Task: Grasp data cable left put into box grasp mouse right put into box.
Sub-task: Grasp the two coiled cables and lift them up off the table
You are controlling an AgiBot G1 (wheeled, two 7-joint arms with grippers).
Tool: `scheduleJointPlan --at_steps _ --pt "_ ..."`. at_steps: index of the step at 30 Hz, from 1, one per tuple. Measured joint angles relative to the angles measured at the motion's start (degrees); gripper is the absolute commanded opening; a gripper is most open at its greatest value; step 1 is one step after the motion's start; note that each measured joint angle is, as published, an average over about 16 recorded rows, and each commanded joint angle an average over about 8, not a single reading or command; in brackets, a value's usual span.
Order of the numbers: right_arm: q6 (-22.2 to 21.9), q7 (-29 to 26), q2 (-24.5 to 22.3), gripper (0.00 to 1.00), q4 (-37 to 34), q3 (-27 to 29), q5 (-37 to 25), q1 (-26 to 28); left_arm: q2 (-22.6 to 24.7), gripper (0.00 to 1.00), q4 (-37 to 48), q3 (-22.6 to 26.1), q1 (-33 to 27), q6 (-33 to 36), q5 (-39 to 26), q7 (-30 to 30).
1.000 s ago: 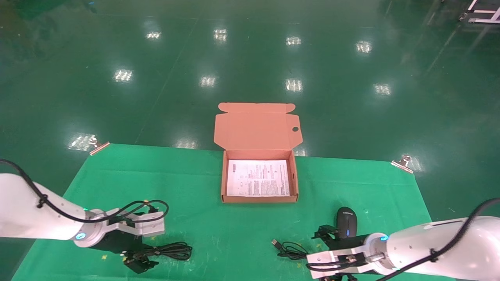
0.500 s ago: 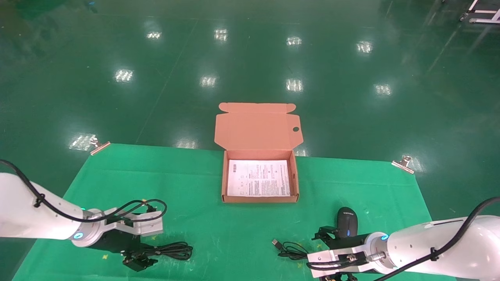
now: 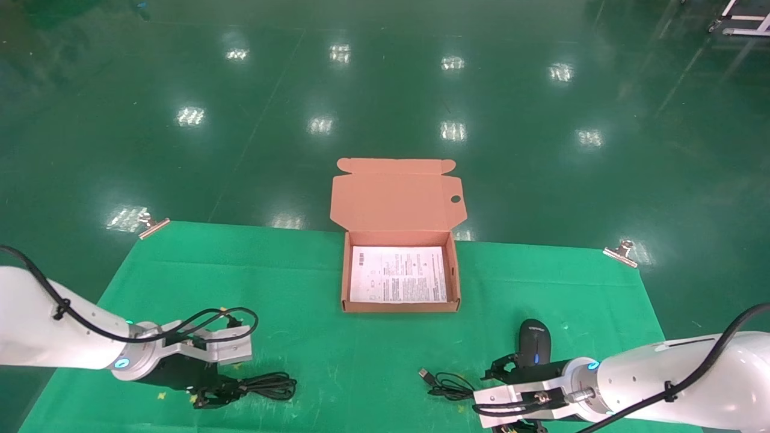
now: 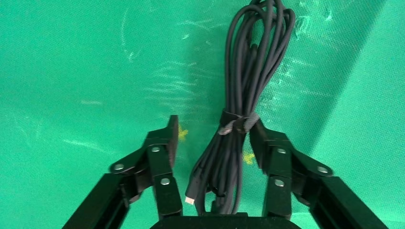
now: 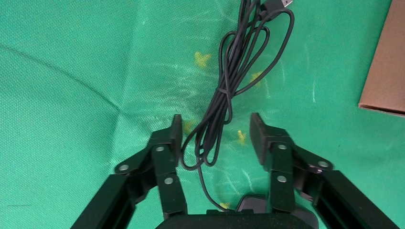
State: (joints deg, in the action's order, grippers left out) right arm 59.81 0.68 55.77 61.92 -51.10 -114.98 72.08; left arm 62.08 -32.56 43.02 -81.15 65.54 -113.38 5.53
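Observation:
The data cable (image 3: pixel 264 385), a thick black tied bundle, lies on the green cloth at the front left. My left gripper (image 3: pixel 210 394) is open and low over its near end. In the left wrist view the cable (image 4: pixel 250 71) runs between the spread fingers of the left gripper (image 4: pixel 214 131), one finger (image 4: pixel 267 148) close to the tie. The mouse (image 3: pixel 534 343) lies at the front right, its thin cord (image 3: pixel 448 385) looped to its left. My right gripper (image 3: pixel 504 394) is open beside the mouse. In the right wrist view it (image 5: pixel 216 126) straddles the cord (image 5: pixel 234 71). The box (image 3: pixel 397 308) stands open at centre.
A white printed sheet (image 3: pixel 398 273) covers the box bottom, and the lid (image 3: pixel 397 201) stands up behind it. The cord's USB plug (image 3: pixel 423 373) lies in front of the box. Metal clips (image 3: pixel 619 251) hold the cloth's far corners. A box corner (image 5: pixel 387 71) shows in the right wrist view.
My left gripper has sunk slightly over the cable's near end. My right gripper has shifted slightly beside the mouse. Cable, mouse and box have not moved.

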Motion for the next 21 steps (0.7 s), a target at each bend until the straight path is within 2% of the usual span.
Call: scheduleJointPlan --at_steps 21 --pt "0.1 -0.1 -0.1 0.0 0.1 0.1 0.1 0.0 -0.1 0.0 -0.5 0.0 0.0 0.1 0.0 -0.2"
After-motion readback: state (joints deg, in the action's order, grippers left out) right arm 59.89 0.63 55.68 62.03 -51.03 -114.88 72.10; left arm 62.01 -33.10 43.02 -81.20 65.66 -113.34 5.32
